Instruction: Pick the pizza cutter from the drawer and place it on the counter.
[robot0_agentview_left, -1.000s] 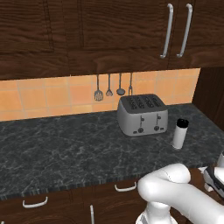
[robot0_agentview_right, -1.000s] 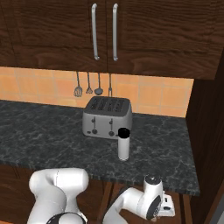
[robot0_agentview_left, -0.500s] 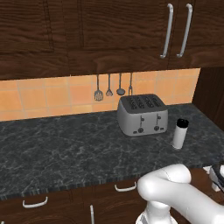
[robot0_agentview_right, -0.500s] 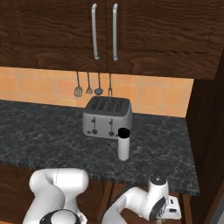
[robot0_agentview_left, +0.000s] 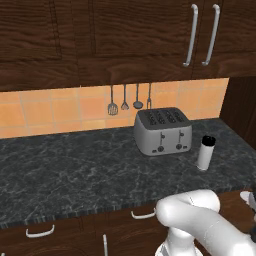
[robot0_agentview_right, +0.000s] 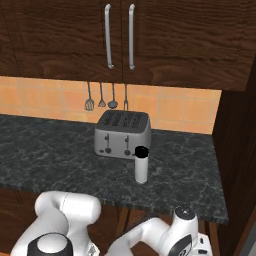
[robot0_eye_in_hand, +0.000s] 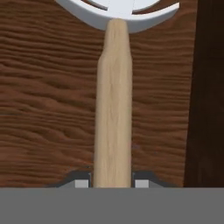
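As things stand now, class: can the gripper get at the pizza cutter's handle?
Probably yes. In the hand view the pizza cutter lies on the wooden drawer floor, its tan handle running straight down between the gripper's fingertips, one on each side. Nothing lies in the way.

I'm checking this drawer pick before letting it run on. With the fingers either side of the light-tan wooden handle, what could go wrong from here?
1. The gripper straddles the pizza cutter's light-tan wooden handle at its very end, so the whitish-silver wheel may swing or slip.
2. The arm works low in front of the black-grey marbled counter's thick front edge; moving forward too low could strike it.
3. The silver toaster and white black-capped bottle crowd that counter end.
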